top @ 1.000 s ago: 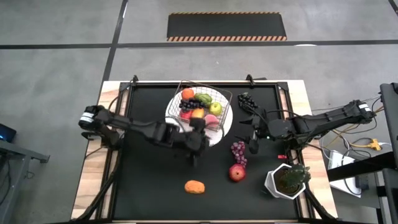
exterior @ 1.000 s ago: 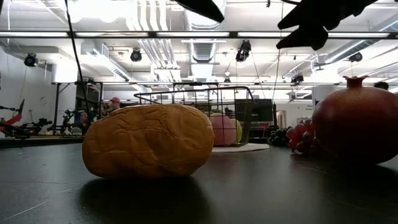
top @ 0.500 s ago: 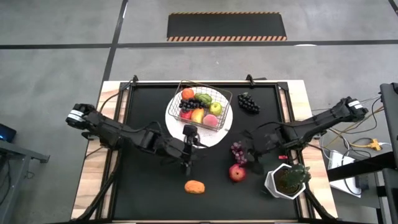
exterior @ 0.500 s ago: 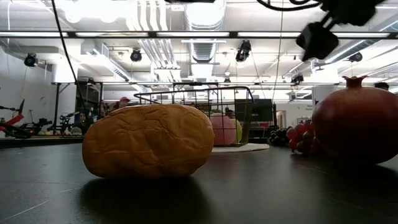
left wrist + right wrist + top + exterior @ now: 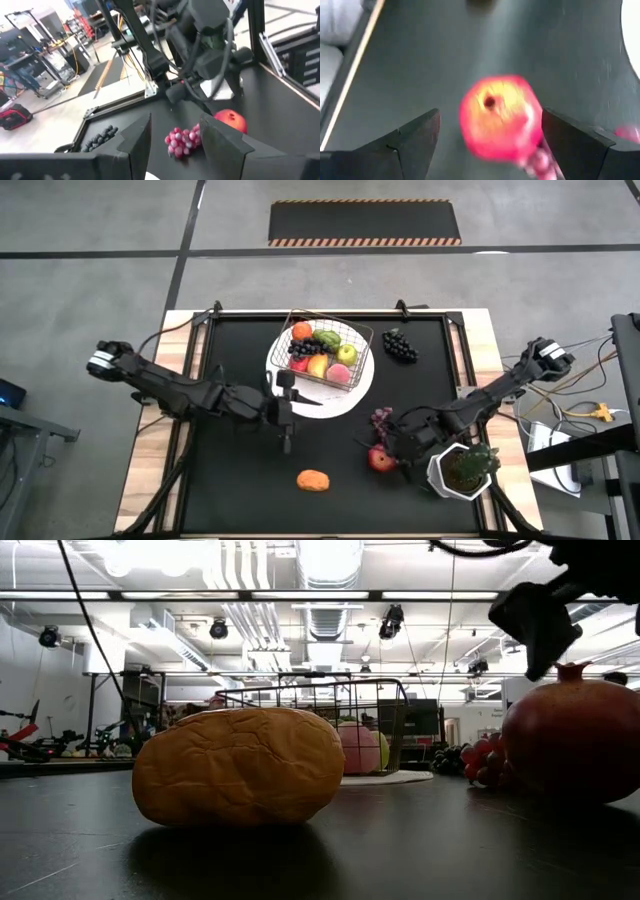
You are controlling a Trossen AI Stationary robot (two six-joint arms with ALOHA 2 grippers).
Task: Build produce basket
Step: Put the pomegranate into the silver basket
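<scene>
The wire basket [image 5: 330, 348] stands on a round white plate [image 5: 352, 393] and holds several toy fruits. A red pomegranate [image 5: 379, 459], a purple grape bunch [image 5: 382, 420], a dark grape bunch [image 5: 400, 345] and an orange wrinkled fruit [image 5: 314, 479] lie on the black mat. My right gripper [image 5: 398, 446] is open just above the pomegranate [image 5: 500, 117], with a finger on either side and not touching it. My left gripper [image 5: 289, 420] is open and empty, near the plate's near-left rim, and faces the purple grapes [image 5: 181, 142].
A white hexagonal pot with a green plant [image 5: 460, 468] stands close to the right of the pomegranate, under my right arm. In the low view the orange fruit [image 5: 240, 780] fills the foreground and the pomegranate [image 5: 575, 735] sits at the right. The mat's near left part is bare.
My right gripper has gone from beside the dark grapes toward the table's near edge, past the purple grapes, and down over the pomegranate. My left gripper has shifted only slightly toward the table's left. No fruit has moved.
</scene>
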